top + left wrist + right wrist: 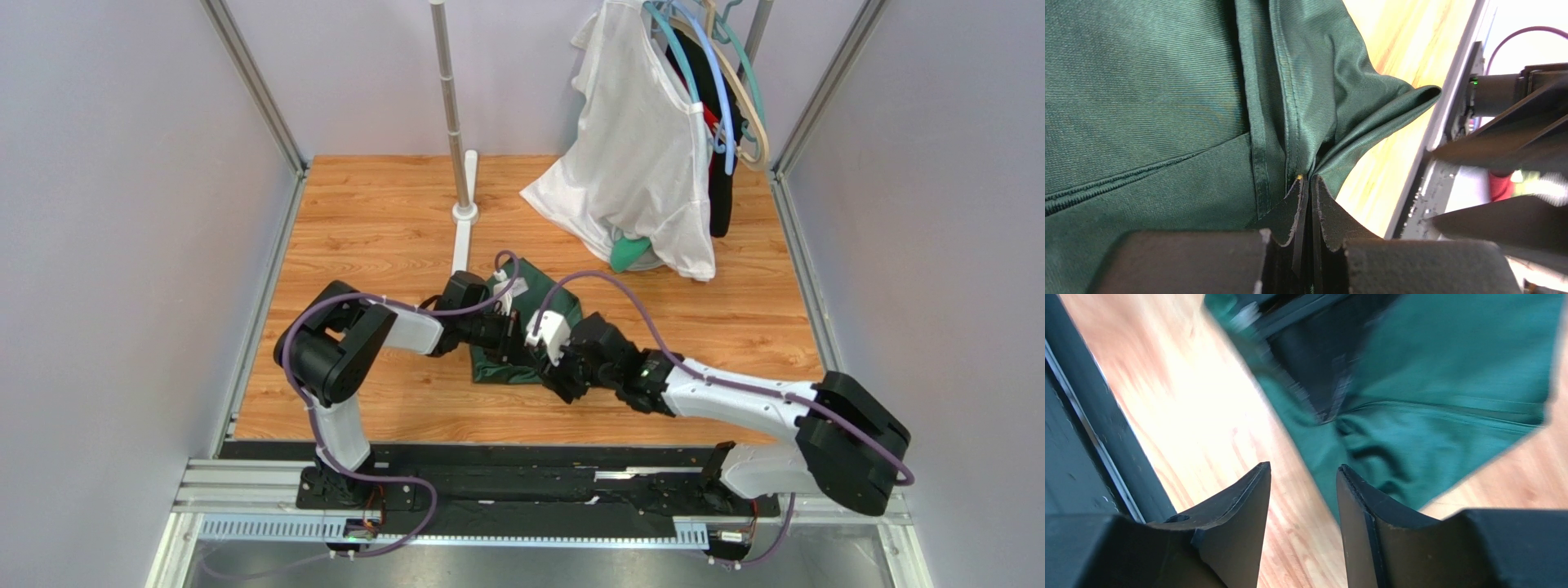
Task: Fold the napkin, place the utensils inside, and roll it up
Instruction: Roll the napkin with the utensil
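The dark green napkin [501,368] lies bunched on the wooden table between both grippers. My left gripper [505,333] is shut on a hemmed fold of the napkin [1137,92]; its tips [1308,179] pinch the cloth where the folds gather. My right gripper [552,371] is open and empty [1303,467]. It hovers over bare wood at the napkin's near edge, with the cloth [1444,386] just past its right finger [1364,502]. No utensils show in any view.
A white garment [638,147] on hangers hangs at the back right, with a brighter green garment [632,254] under it. A metal pole on a white stand [460,184] rises at the back centre. A black rail [528,490] runs along the near edge.
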`<action>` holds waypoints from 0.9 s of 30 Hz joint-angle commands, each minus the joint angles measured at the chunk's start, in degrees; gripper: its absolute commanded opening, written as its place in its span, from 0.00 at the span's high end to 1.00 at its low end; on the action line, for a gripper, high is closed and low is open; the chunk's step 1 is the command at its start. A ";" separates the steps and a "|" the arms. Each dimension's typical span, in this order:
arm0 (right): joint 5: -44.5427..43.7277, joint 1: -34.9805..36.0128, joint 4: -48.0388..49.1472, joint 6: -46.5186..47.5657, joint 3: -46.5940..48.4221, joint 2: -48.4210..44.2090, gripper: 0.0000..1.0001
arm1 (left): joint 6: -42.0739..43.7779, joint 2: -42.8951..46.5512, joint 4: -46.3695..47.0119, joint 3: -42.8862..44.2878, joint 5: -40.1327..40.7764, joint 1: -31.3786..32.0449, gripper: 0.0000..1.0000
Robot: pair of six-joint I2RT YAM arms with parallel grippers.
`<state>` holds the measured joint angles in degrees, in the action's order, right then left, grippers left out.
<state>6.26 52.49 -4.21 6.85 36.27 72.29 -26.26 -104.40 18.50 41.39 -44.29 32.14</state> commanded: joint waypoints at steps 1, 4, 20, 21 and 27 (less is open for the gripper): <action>-11.00 5.51 6.66 7.12 -1.73 3.63 0.52 | 1.22 -5.19 -10.68 -1.31 2.73 -1.99 0.93; -16.00 9.02 7.98 9.49 -1.20 5.66 0.52 | 0.78 -6.60 -10.59 -0.96 1.23 -2.52 0.93; -23.23 14.57 17.04 16.96 -1.29 15.07 0.53 | 0.95 -10.38 -10.50 0.27 -3.08 -3.14 0.94; -23.14 14.57 17.39 17.14 -1.38 15.85 0.53 | 1.21 -10.65 -10.59 0.36 -3.52 -3.14 0.94; -20.77 13.87 16.96 17.06 -0.24 19.29 0.55 | 1.39 -11.44 -10.06 0.62 -4.75 -3.14 0.95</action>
<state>-15.79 66.89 10.79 23.27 34.72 89.19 -29.47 -111.66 16.47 44.34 -57.17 28.67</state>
